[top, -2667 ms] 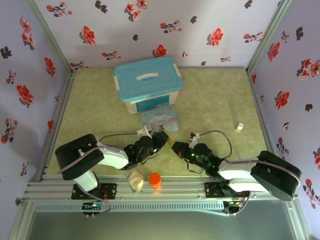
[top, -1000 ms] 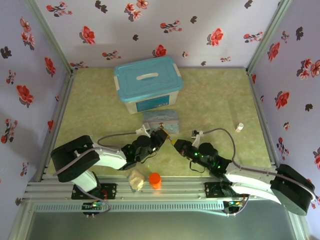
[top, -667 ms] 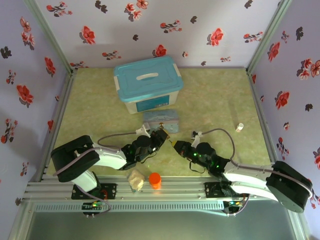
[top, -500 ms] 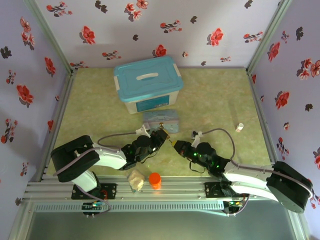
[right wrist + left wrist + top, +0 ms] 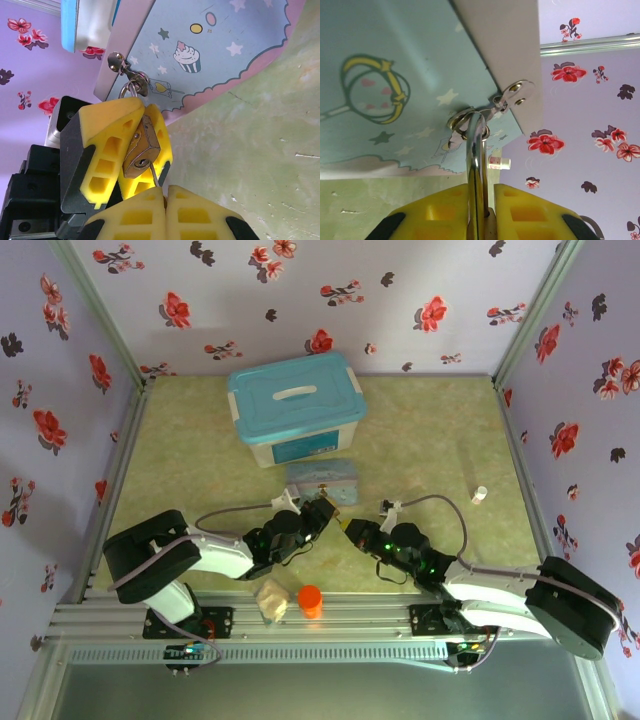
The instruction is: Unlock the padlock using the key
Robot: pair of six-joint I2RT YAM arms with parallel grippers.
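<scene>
The brass padlock (image 5: pixel 141 142) hangs by its silvery shackle (image 5: pixel 476 150) from the ring on the hasp of the pale-blue cartoon tin (image 5: pixel 320 480). My left gripper (image 5: pixel 322 512) is shut on the padlock, and its yellow fingers (image 5: pixel 107 135) clamp the body on both sides. My right gripper (image 5: pixel 165 196) is shut on the thin grey key (image 5: pixel 154 176). The blade points up at the padlock's underside. Its tip sits just to the right of the keyhole (image 5: pixel 141 163), touching or nearly touching the brass. In the top view the right gripper (image 5: pixel 352 530) faces the left one closely.
A white box with a teal lid (image 5: pixel 295 405) stands behind the tin. An orange cylinder (image 5: pixel 310 600) and a beige lump (image 5: pixel 270 598) lie near the front rail. A small white tube (image 5: pixel 479 495) stands at the right. Flowered walls enclose the mat.
The right arm's rear links have shifted while its gripper stays at the padlock. The left arm and the padlock have barely moved.
</scene>
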